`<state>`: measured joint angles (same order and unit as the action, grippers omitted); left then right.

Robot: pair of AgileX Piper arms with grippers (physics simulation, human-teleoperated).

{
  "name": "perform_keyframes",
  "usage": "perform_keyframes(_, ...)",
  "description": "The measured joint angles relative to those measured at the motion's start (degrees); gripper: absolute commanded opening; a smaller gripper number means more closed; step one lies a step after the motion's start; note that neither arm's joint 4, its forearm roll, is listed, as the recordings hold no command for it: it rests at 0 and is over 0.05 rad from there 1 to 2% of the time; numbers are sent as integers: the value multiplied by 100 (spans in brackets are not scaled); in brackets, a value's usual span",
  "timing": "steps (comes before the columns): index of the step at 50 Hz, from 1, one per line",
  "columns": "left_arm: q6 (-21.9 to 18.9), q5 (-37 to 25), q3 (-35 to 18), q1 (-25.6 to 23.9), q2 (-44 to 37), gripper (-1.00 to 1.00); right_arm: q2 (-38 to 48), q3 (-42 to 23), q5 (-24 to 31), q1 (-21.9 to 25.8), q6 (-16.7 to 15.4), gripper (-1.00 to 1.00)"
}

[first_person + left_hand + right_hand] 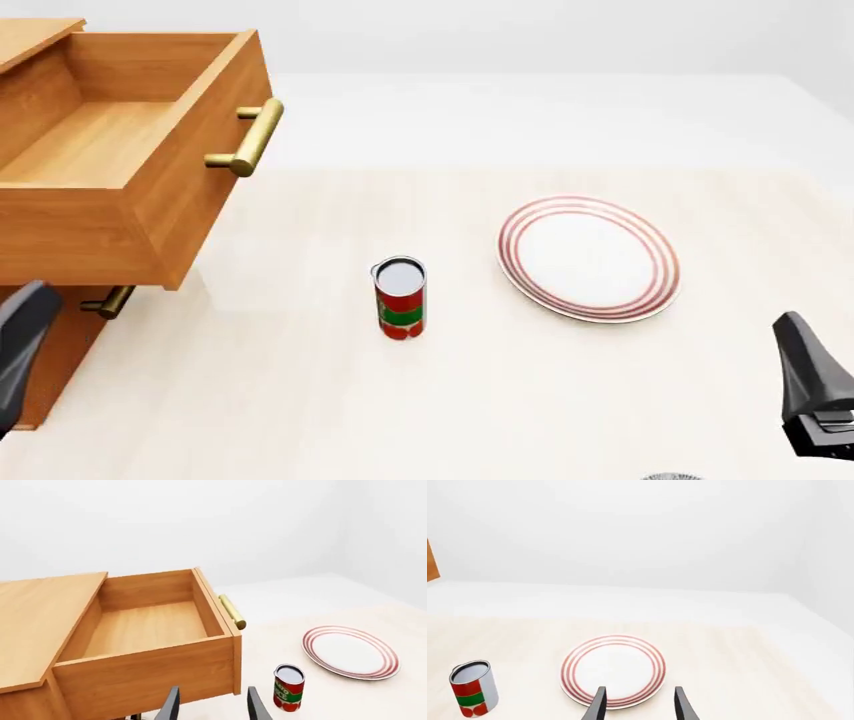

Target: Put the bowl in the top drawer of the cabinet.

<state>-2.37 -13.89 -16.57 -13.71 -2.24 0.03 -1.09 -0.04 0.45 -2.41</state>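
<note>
left claw point(210, 705): hanging low by the front corner of the cabinet point(40, 375), fingers spread apart with nothing between them, pointed at the side wall of the top drawer point(127, 150)

right claw point(637, 702): over on the right side of the surface point(441, 400), fingers parted too and holding nothing; in the front view only a dark bit of the arm pokes in at the right edge

top drawer: pulled way out, right ahead of the left claw and a bit above it; inside is just bare wood, nothing in it. Brass bar handle point(251, 137) sticks out on the end away from the cabinet body

bowl: can't find it clearly anywhere; there's a tiny patterned sliver at the bottom edge of the front view but too small to tell what it is

plate point(614, 670): white with red rings, flat on the surface just past the right claw's fingertips, nothing on it

can point(399, 298): red and green label, standing upright, off to the right of the left claw, between drawer and plate
</note>
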Motion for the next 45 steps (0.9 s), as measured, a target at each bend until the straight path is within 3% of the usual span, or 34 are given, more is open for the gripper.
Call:
perform_keyframes(19,348,1,-653,-996,-582,100,-1,-2,0,-1,-4,100)
perform_keyframes(45,835,145,-1059,-2097,-1670,100,-1,-2,0,-1,-4,100)
